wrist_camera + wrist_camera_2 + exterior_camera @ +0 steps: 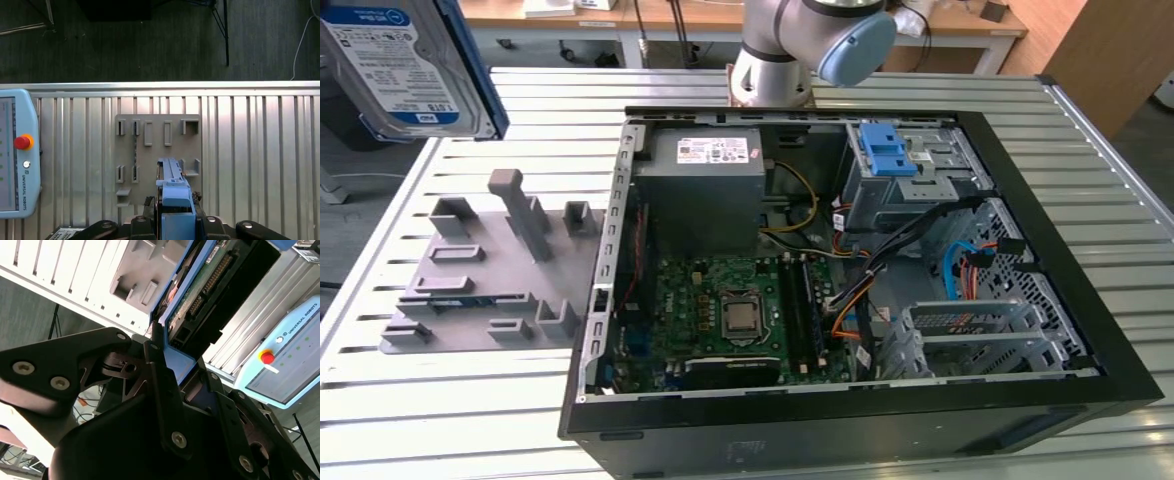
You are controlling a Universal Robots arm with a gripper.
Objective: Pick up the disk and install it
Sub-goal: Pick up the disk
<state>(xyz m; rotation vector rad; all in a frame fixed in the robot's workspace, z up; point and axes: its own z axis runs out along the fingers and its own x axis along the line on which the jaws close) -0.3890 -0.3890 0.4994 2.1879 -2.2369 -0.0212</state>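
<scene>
The disk (407, 65), silver with a white-and-blue label, hangs high at the exterior view's upper left, above the slatted table. In the second wrist view my gripper (180, 360) is shut on the disk (200, 290); its black fingers (156, 357) clamp the blue bracket, and the disk's green board and connector face the camera. The first wrist view shows the disk (175, 192) edge-on between the gripper's dark knuckles, above a grey holder plate (160, 145).
An open computer case (1067, 330) lies on the table with its drive cage and blue latch (887, 150) at the far side. The grey holder plate (480, 280) sits beside it at the exterior view's left. A teach pendant (15, 155) lies on the table.
</scene>
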